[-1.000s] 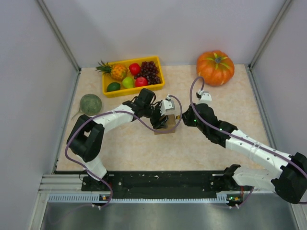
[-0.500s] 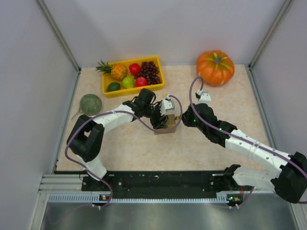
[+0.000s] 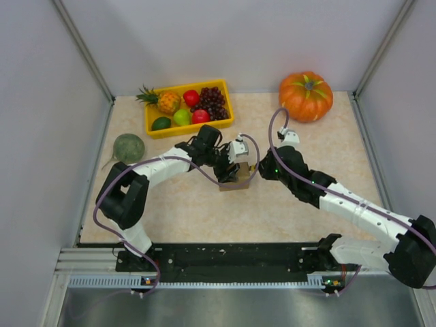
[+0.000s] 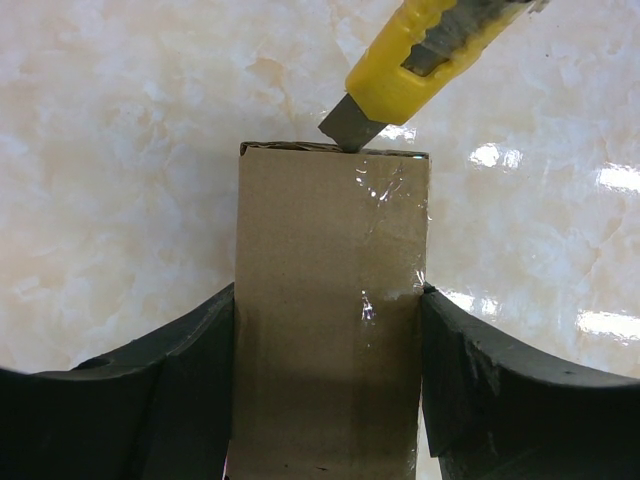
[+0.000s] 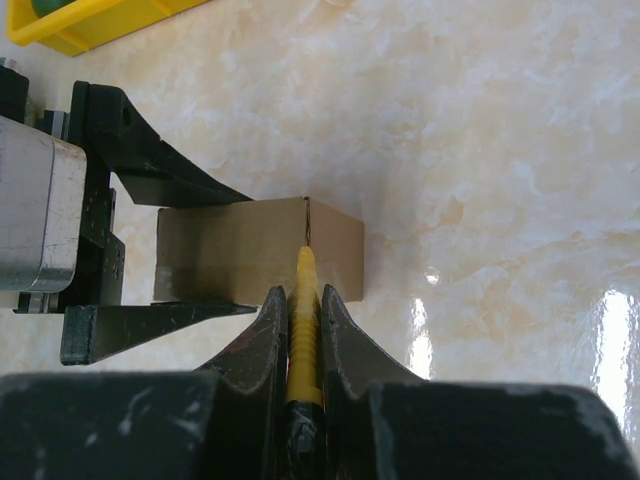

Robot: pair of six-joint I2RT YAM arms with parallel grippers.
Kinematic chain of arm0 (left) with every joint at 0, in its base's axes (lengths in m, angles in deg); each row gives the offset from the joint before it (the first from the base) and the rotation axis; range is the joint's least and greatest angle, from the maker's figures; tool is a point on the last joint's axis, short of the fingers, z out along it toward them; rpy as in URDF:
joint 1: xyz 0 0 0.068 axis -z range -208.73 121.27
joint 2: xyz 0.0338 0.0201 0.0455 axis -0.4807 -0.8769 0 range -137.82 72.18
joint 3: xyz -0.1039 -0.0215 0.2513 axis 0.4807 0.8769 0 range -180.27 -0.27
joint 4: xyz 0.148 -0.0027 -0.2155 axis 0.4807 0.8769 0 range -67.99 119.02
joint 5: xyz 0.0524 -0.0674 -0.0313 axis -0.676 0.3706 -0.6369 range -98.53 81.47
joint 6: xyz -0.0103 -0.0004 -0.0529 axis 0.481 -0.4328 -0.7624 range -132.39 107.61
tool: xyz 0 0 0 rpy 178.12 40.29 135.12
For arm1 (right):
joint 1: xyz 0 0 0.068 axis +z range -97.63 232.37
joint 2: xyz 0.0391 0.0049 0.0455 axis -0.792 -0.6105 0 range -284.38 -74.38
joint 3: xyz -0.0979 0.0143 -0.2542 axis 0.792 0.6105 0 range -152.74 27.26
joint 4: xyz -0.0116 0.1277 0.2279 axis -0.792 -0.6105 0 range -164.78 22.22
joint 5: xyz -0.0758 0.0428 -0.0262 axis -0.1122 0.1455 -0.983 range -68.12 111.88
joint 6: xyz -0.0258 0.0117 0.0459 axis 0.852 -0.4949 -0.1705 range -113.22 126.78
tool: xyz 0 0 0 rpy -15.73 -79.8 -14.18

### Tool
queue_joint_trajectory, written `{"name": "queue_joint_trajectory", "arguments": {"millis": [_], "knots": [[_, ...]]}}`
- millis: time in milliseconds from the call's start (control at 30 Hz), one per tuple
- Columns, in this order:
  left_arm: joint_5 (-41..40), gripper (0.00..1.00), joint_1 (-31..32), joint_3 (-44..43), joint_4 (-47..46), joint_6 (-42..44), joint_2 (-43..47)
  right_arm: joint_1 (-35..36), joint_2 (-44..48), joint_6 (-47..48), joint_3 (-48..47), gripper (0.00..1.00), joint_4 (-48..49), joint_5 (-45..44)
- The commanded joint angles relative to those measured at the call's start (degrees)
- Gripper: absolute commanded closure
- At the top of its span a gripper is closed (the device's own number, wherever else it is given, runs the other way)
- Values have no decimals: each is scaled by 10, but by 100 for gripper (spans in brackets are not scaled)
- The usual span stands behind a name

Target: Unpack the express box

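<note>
Near the middle of the worktop [image 3: 204,218], the express box [image 3: 236,180] sits on the marbled surface, a small brown cardboard box with clear tape shining on its upper face. The left fingers [image 4: 190,370] are spread wide and clamp it, one black finger pressed against each of two opposite sides, as the left wrist view shows. The right fingers [image 5: 345,350] are clenched tight on a yellow utility knife [image 5: 303,330], which runs forward between them toward the box. The knife's grey blade [image 4: 345,128] is extended, and its tip touches the box's top edge on the side away from the left arm, just beside the tape. In the right wrist view the knife lines up with a seam on the box's upper face.

At the far-left corner of the worktop lies a yellow tray [image 3: 148,122] holding a pineapple, grapes and other fruit. A green melon [image 3: 128,147] lies by the left edge, near the tray. An orange pumpkin [image 3: 306,96] stands at the far-right corner, well apart from the box.
</note>
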Motion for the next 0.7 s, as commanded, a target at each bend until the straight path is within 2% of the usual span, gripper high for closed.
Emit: {"name": "queue_joint_trajectory", "arguments": {"millis": [0,267,667], "knots": [[-37,70,2,-24,20,-14,-29,-3,-9,2,-30,100,-52,47],[-52,74,2,-26,21,-17,-31,-3,-8,6,-69,100,-138,93],[-57,76,2,-35,31,-17,-38,-3,-25,9,-75,100,-156,106]]}}
